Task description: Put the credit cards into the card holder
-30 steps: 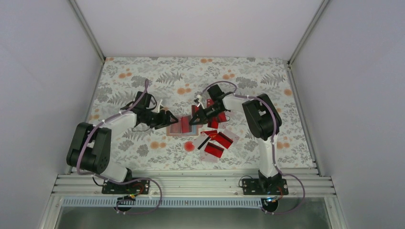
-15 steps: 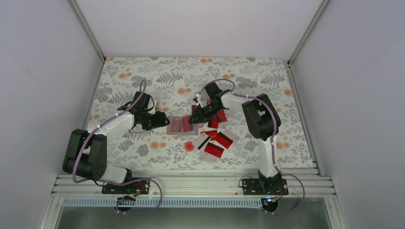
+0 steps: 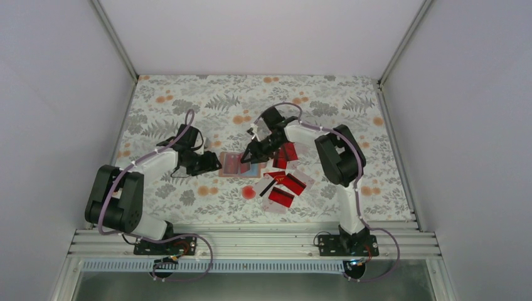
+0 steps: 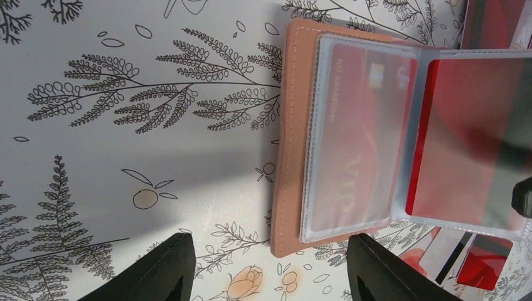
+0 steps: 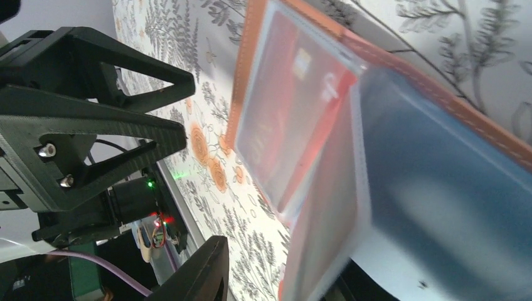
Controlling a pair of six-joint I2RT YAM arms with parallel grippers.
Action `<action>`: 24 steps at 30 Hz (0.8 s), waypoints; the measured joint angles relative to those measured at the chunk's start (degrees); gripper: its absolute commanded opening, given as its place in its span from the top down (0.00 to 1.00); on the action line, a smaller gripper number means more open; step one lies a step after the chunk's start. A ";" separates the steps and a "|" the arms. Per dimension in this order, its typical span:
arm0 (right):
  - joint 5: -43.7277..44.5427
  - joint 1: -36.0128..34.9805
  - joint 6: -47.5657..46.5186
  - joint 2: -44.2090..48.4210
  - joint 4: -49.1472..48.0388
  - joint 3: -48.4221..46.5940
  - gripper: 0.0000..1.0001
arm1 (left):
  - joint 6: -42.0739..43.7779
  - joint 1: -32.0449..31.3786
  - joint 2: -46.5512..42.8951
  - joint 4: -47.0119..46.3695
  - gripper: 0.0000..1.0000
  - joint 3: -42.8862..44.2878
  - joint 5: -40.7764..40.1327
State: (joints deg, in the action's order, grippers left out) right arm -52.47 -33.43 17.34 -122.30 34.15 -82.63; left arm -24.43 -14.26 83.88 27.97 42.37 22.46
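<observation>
card holder [image 3: 236,164] open on desk [image 3: 175,106], between both tools.
left tool [image 3: 212,164] wide, empty, just left of it; right tool [image 3: 251,157] over it, gap: cannot tell; loose credit cards [image 3: 285,185] to its right.

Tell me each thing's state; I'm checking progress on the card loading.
card holder: open, lying on the table.
red card: tucked inside the holder.
loose credit cards: scattered on the table beside the holder.
left gripper: open, empty, at the holder's edge.
right gripper: open, over the holder.
</observation>
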 measured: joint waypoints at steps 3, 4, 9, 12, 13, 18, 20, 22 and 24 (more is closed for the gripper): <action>0.00 -1.16 0.66 0.00 0.09 -1.22 0.66 | 0.02 0.00 -0.13 0.11 0.38 0.00 -0.09; -0.04 -1.53 0.85 0.00 0.07 -1.60 0.66 | 0.00 0.00 -0.28 0.26 0.38 0.00 -0.24; -0.04 -3.43 2.10 -0.04 0.33 -4.66 0.66 | -0.22 0.00 -2.40 1.97 0.38 0.07 -2.21; -0.35 -4.26 2.64 -0.94 0.31 -7.45 0.66 | -0.50 0.00 -4.37 3.52 0.37 0.37 -3.74; -0.48 -4.50 2.73 -1.60 0.24 -8.44 0.66 | -0.63 0.00 -5.09 4.17 0.37 0.55 -4.33; -0.76 -5.44 3.06 -5.92 0.04 -11.30 0.66 | -1.55 0.02 -8.68 6.78 0.37 1.18 -7.41; -0.70 -5.68 3.17 -7.65 0.13 -11.74 0.66 | -1.75 0.02 -9.84 7.54 0.37 1.31 -8.22; -0.37 -5.79 3.17 -8.44 0.68 -12.07 0.65 | -1.75 0.07 -10.86 8.09 0.37 1.38 -8.76; 0.61 -5.88 3.06 -8.50 1.81 -13.18 0.63 | -1.73 0.07 -11.80 8.55 0.37 1.60 -8.94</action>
State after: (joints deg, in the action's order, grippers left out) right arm -51.86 -39.31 20.40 -130.80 35.97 -95.81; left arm -26.15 -14.20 72.07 36.51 43.97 13.52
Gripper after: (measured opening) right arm 0.350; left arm 0.629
